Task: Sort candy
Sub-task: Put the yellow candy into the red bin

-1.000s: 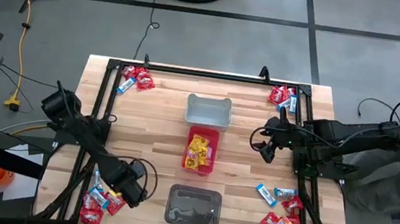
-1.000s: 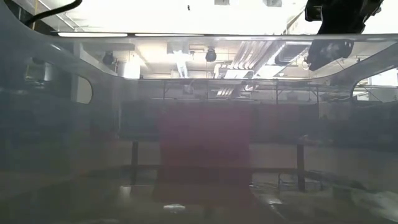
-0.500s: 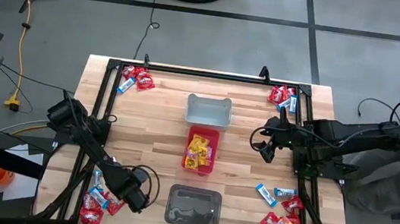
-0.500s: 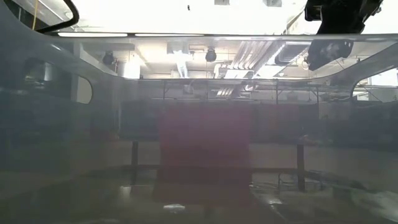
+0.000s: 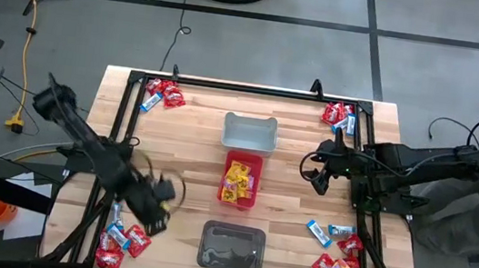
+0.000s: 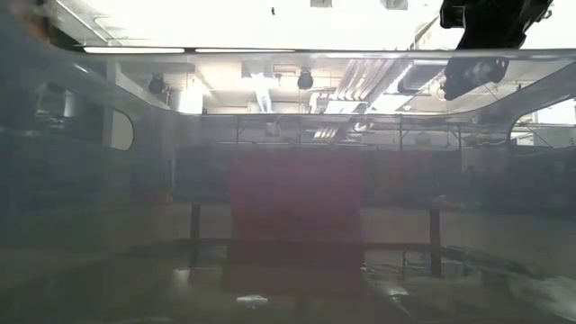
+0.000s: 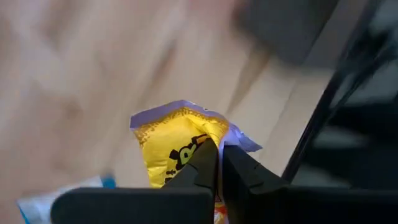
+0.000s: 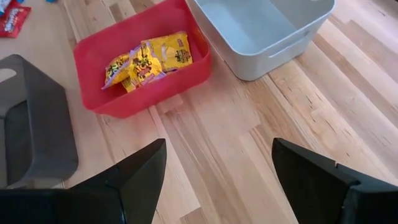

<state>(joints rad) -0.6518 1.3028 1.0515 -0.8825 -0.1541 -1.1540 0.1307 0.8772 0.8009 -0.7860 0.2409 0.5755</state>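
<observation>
Left wrist view: left gripper (image 7: pixel 219 163) clenched on yellow candy packet (image 7: pixel 177 146), arm angled low; right gripper (image 8: pixel 217 168) spread wide above surface (image 8: pixel 249 143).

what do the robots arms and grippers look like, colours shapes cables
Both arms are dark, near-black jointed links with black cables looped alongside them. The left gripper ends in two slim, tapered black fingers. The right gripper has two broad, wedge-shaped black fingers with a matte finish. Few markings show on either.
</observation>
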